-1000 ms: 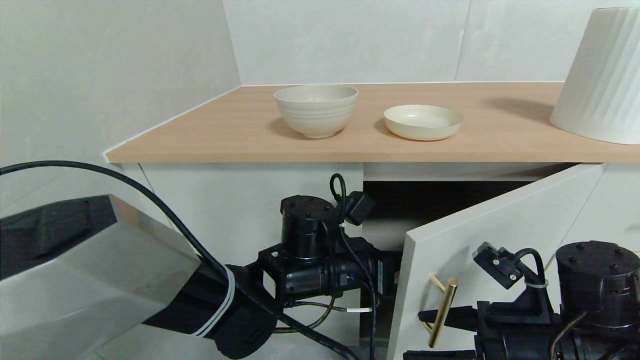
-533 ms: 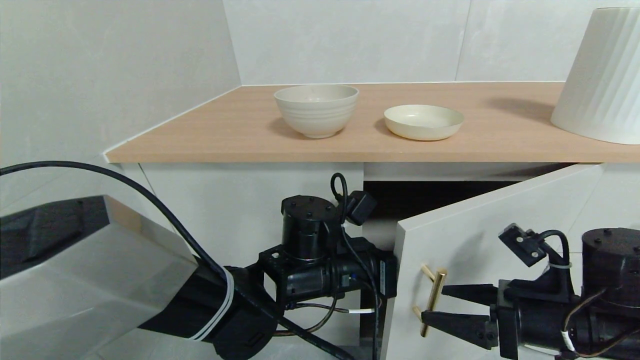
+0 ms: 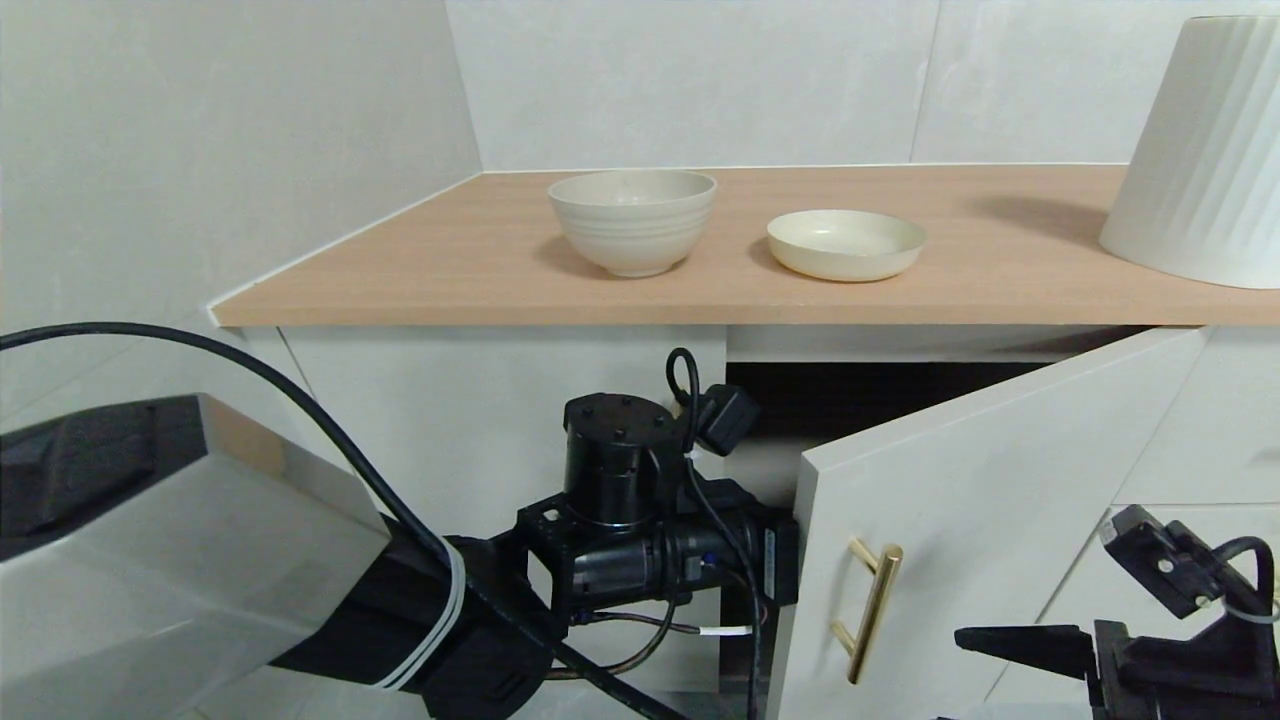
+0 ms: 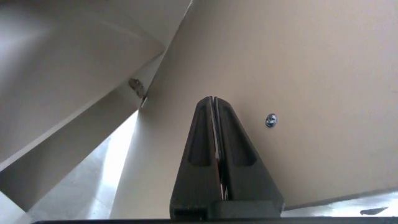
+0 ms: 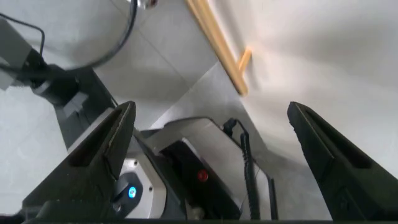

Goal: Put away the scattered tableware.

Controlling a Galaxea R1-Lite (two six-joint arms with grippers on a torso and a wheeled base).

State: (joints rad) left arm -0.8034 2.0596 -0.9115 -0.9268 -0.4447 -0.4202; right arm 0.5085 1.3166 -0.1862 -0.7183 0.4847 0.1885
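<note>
Head view: bowl (image 3: 632,220) and shallow dish (image 3: 846,243) sit side by side on the wooden countertop (image 3: 480,270), bowl on the left, both well above the arms and neither put away yet. The cabinet door (image 3: 980,520) below is part open. The right gripper (image 3: 965,678) is low at the right, off the brass handle (image 3: 872,610), so nothing grips the door. Risk: the door drifts shut or stays too narrow, and a bowl carried in would knock its edge. An arm rising to the counter could also clip the overhang or the door top. Left wrist view: the left gripper (image 4: 212,102) has its fingers pressed together, pointing at the door's inner face near a screw (image 4: 270,119); can't tell if it touches. If it slips off, the door loses its only prop. Right wrist view: the right gripper's 2 fingers are spread wide with the handle beyond them and nothing held. Versus 0.5 s ago: the fingers straddled the handle, and now they have backed off to the right. Door angle is about the same, and the bowl, dish and left arm are unchanged.
</note>
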